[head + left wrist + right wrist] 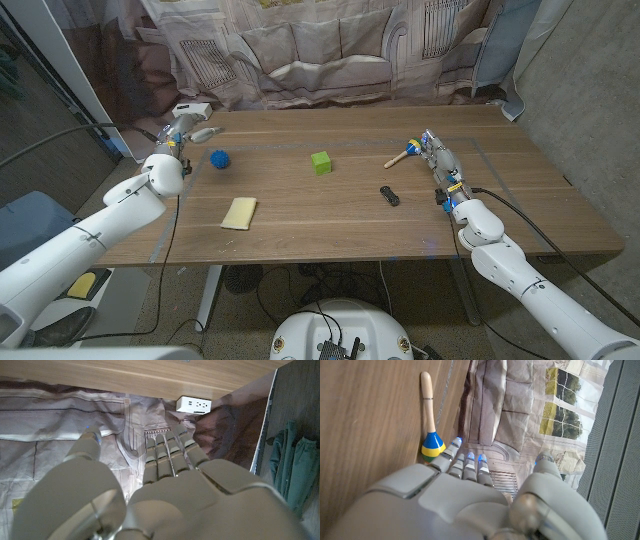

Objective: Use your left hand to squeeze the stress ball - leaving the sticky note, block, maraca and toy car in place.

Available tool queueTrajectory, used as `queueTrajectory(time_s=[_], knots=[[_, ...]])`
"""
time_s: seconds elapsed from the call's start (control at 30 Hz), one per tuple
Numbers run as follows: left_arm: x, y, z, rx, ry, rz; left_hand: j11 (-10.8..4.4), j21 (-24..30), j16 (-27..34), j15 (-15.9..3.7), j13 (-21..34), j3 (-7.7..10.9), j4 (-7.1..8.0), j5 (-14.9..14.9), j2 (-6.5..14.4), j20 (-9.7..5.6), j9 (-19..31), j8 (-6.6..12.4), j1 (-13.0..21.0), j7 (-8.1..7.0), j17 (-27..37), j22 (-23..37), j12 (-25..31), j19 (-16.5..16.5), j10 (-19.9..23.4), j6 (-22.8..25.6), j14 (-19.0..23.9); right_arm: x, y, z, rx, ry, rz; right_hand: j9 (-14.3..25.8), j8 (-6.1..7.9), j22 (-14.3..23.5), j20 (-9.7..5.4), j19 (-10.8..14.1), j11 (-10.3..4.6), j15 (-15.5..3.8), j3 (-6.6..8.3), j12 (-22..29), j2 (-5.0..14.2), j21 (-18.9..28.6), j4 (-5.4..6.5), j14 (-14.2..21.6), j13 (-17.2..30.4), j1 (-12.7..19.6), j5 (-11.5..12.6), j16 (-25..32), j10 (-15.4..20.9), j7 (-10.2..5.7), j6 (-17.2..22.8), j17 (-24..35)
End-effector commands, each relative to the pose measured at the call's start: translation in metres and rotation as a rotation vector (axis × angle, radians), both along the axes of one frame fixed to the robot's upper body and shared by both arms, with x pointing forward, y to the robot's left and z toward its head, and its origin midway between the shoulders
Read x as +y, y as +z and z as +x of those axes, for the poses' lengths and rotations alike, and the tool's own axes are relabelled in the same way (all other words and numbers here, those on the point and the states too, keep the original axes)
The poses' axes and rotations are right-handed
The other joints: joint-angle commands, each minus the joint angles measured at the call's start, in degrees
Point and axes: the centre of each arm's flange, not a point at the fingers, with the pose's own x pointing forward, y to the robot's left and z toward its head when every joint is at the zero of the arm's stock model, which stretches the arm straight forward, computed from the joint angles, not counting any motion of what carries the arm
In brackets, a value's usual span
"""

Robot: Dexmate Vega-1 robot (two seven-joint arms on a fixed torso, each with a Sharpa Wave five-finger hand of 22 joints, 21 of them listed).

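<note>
White and grey, the left hand (188, 128) is held spread and empty above the brown wooden table's (330, 215) far corner; the small blue spiky stress ball (219, 158) is seen just beside it, untouched. Further off lie a pale yellow sticky note (239, 212) and a green cube block (320, 162). Behind, a printed fabric backdrop (330, 45) is hung.

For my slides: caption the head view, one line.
Open left hand beside the spiky blue stress ball; green cube block sits mid-table.
</note>
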Motion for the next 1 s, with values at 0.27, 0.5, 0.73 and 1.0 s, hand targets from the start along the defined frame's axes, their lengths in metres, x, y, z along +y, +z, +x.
queueTrajectory(time_s=[0.27,0.5,0.73,1.0], knots=[[0.004,0.015,0.01,0.167,0.056,0.075,0.23,-0.16,-0.19,0.17,0.24,-0.53,0.16,-0.07,-0.89,-0.15,0.11,0.17,0.87,-0.23,0.19,0.13,-0.42,-0.46,-0.74,-0.52,-0.82,0.004,0.0,-0.002,0.001,-0.002,-0.006,0.14,0.2,0.33,0.58,0.42,-0.02,0.52,0.11,-0.02,0.53,-0.05,-0.28,0.45,0.26,-0.07,-0.05,0.13,0.29,-0.13,0.33,0.19],[0.002,0.02,0.015,0.208,0.08,0.118,0.16,-0.16,-0.19,0.06,0.25,-0.92,0.35,-0.05,-1.43,-0.14,0.1,0.17,0.8,-0.35,0.19,0.11,-0.6,-0.37,-1.19,-0.72,-1.07,0.005,-0.001,-0.003,0.002,-0.001,-0.003,0.14,0.19,0.33,0.68,0.45,0.04,0.58,0.11,-0.04,0.55,-0.06,-0.29,0.56,0.26,-0.07,-0.05,0.15,0.27,-0.15,0.39,0.2],[-0.001,0.025,0.019,0.211,0.127,0.172,-0.96,-0.31,-0.12,0.15,0.27,-1.64,0.53,0.18,-2.54,0.24,0.09,0.11,0.76,-1.53,0.19,0.08,-0.89,-0.65,-2.03,-1.41,-1.43,0.005,-0.002,-0.002,0.009,-0.006,0.0,0.14,0.2,0.33,0.74,0.46,0.02,0.67,0.1,-0.04,0.56,-0.07,-0.3,0.63,0.27,-0.06,-0.06,0.16,0.31,-0.25,0.48,0.2],[-0.005,0.029,0.027,0.248,0.144,0.238,-1.92,-0.57,-0.44,-1.18,0.29,-2.12,-0.11,1.15,-4.27,-0.81,0.11,0.07,3.34,-2.49,0.16,0.03,-1.37,-1.26,-3.87,-3.16,-3.39,0.007,-0.002,-0.003,0.001,-0.013,-0.002,0.15,0.2,0.33,0.79,0.48,-0.25,0.65,0.09,-0.06,0.56,-0.09,-0.32,0.72,0.28,-0.06,-0.07,0.16,0.29,-0.39,0.61,0.21]])
